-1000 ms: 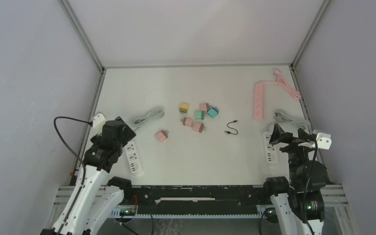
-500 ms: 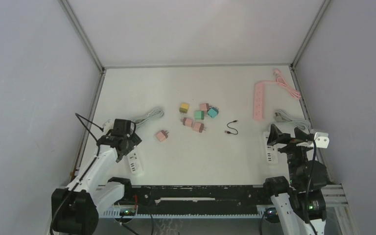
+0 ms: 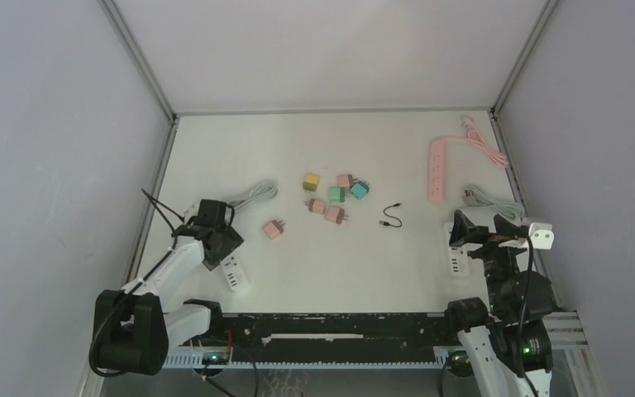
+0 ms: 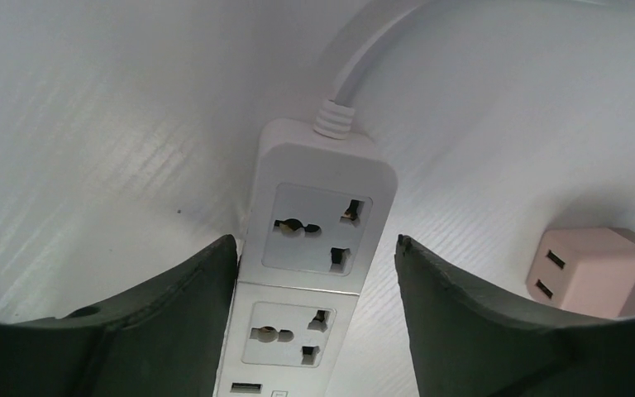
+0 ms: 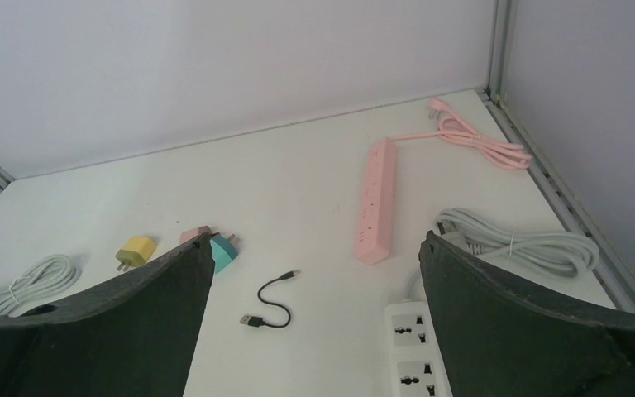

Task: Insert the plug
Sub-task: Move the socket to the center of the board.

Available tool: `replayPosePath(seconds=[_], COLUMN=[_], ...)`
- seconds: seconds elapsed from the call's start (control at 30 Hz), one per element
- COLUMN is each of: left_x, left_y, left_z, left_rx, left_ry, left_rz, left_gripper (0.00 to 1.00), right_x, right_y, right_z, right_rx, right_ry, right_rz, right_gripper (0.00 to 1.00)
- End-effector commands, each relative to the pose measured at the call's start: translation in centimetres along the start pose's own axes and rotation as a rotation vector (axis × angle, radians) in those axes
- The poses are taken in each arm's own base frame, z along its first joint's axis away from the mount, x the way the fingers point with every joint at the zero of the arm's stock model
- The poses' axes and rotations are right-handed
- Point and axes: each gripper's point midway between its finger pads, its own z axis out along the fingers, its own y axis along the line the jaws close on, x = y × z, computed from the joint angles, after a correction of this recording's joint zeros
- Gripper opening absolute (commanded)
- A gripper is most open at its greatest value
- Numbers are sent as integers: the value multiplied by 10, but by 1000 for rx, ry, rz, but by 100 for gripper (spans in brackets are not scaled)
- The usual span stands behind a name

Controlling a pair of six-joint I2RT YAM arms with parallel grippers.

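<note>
A white power strip (image 3: 235, 275) lies at the near left, its sockets (image 4: 314, 227) facing up. My left gripper (image 3: 217, 246) is down over its cord end, open, and straddles it (image 4: 315, 241). The left finger (image 4: 174, 314) touches the strip's side; the right finger (image 4: 479, 322) stands a little apart from it. A pink plug (image 3: 274, 229) lies just to the right of the strip, also (image 4: 595, 269) in the left wrist view. My right gripper (image 3: 479, 223) hangs open and empty (image 5: 316, 238) above a second white power strip (image 3: 456, 252).
Several coloured plugs (image 3: 336, 196) lie mid-table, with a short black USB cable (image 3: 391, 216) to their right. A pink power strip (image 3: 437, 169) and its cord sit at the far right. A grey cable coil (image 3: 250, 197) lies behind the left strip, a white coil (image 5: 517, 240) at right.
My left arm has dropped down and forward onto the left power strip, and its jaws have narrowed around it. The strip has shifted slightly. The right arm has barely moved.
</note>
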Motion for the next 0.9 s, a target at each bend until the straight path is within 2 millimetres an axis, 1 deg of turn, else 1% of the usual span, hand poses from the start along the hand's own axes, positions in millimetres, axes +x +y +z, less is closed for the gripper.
replayPosePath(seconds=[0.0,0.2,0.37,0.63,0.87], left_x=[-2,0,2,-1,21], left_y=[-12,-24,-42,-83,-118], left_z=[0,-3,-4,-9,-11], left_rx=[61,87,98,118,147], left_ry=[-1,-6,-9,-31,-10], left_rz=[0,45,112,238,332], left_gripper=[71,53,44,43,41], right_x=[-22,-22,-22,-21,-21], right_y=[4,4,5,5,6], right_z=[-15,-15,-15,-15,-15], right_rx=[-40,-40,-42,-44,-48], right_ry=[-119,-119,-120,-115,-111], right_rz=[21,21,22,20,20], right_gripper=[100,100,100,100,100])
